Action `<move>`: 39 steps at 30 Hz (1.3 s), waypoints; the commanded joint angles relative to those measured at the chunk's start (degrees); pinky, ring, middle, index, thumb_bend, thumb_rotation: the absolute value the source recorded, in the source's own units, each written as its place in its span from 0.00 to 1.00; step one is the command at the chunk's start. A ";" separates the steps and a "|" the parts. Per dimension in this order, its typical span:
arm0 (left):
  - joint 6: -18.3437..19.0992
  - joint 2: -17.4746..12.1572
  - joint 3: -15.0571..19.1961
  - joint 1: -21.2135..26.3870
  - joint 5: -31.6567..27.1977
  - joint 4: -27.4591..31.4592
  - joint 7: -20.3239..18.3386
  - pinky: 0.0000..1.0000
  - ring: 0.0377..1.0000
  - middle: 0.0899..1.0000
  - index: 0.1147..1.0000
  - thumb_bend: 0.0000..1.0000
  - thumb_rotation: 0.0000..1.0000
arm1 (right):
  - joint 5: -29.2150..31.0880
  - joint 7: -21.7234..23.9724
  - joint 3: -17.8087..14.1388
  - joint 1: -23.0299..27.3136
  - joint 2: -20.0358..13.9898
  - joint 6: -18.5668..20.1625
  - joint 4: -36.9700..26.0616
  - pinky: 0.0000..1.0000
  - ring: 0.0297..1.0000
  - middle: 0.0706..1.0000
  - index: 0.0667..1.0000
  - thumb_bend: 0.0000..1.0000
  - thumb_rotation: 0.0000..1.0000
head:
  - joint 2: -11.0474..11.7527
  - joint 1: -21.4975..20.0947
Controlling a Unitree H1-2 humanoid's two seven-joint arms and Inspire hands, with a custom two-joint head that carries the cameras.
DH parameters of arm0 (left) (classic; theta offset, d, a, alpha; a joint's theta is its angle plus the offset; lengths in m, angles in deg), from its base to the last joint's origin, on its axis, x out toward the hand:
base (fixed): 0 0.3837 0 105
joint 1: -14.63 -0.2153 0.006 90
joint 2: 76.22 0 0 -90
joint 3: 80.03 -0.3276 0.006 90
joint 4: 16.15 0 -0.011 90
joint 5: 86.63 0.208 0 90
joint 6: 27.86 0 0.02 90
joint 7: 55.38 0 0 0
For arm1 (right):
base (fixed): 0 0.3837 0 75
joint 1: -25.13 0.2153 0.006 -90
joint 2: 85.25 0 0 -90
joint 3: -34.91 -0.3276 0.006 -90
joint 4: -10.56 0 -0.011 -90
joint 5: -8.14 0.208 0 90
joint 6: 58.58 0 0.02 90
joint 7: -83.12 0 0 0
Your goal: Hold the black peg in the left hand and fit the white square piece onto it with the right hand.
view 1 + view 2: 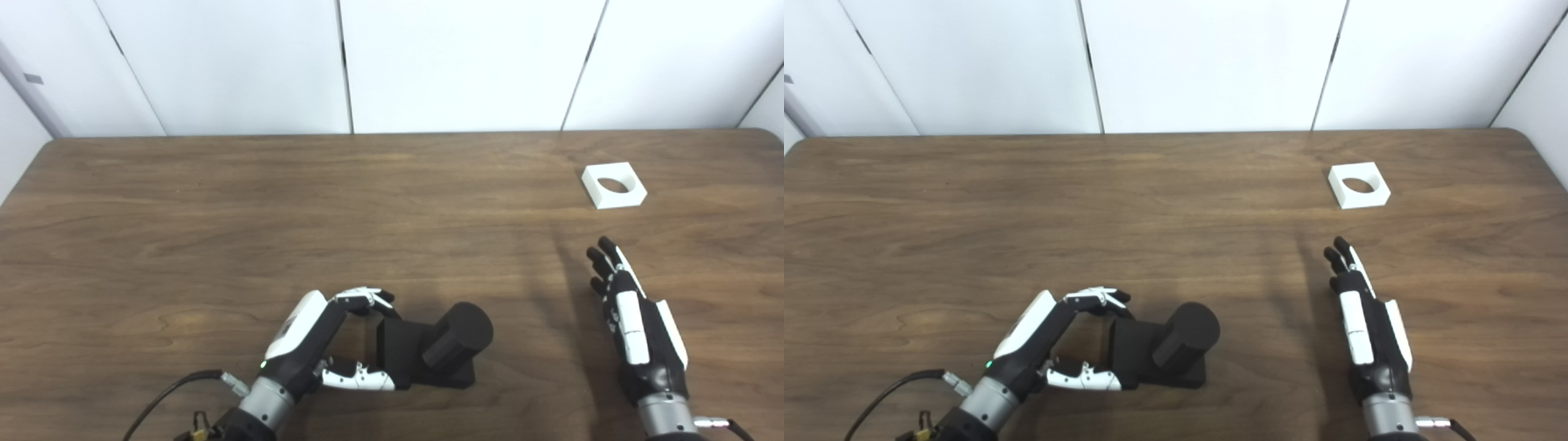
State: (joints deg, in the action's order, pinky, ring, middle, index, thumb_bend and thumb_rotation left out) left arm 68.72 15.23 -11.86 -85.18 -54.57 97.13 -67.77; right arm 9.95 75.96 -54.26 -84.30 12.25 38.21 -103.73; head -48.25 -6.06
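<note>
figure: opening stage of the peg-and-square assembly, seen from my head cameras. my left hand lay at the near left of the wooden table, its fingers curled over the far edge of the black peg base and its thumb along the near edge. the fingers appeared to touch the base, but whether they had clamped firmly i could not tell; the peg's base was tilted, its left side lifted off the table. i judged this bracketing grasp to be placed on the square base so that the round post, which leaned toward the right in the view, stayed free to receive the other part.

my right hand hovered at the near right, fingers stretched out straight and held close together, empty, edge-on to the cameras and pointing toward the far side. the white square piece lay flat at the far right, well apart from that hand and beyond its fingertips, with its round hole facing up. i judged the extended pose to be a reach lined up with the piece, which had not yet been touched.

no containers were present; the only opening in the scene was the hole in the white piece, and it was empty.
</note>
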 commanded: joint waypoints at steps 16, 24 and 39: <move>-2.89 -1.45 -2.91 -1.03 27.22 -1.80 2.39 0.95 0.84 0.74 0.42 0.51 0.05 | 1.00 -0.25 0.37 0.84 3.91 -0.63 -2.05 0.99 0.98 0.93 0.96 0.64 1.00 | 0.52 0.62; -3.35 -0.46 -3.13 -1.45 34.32 -1.47 1.95 0.93 0.82 0.73 0.42 0.52 0.05 | 0.49 -0.37 0.54 0.74 3.95 -0.60 -1.83 1.00 0.99 0.93 0.95 0.66 1.00 | 0.90 0.17; 0.09 3.79 -0.93 -1.56 40.38 1.00 -6.87 0.92 0.84 0.77 0.42 0.51 0.05 | 0.70 -0.44 0.58 0.66 4.12 -1.78 -1.19 0.98 0.97 0.92 0.95 0.64 1.00 | 1.55 -0.62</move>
State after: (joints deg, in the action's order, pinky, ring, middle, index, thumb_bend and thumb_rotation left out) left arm 66.75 19.78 -13.53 -86.53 -17.11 99.49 -72.06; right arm 11.16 75.94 -54.09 -84.14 12.23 38.13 -103.69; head -46.67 -6.68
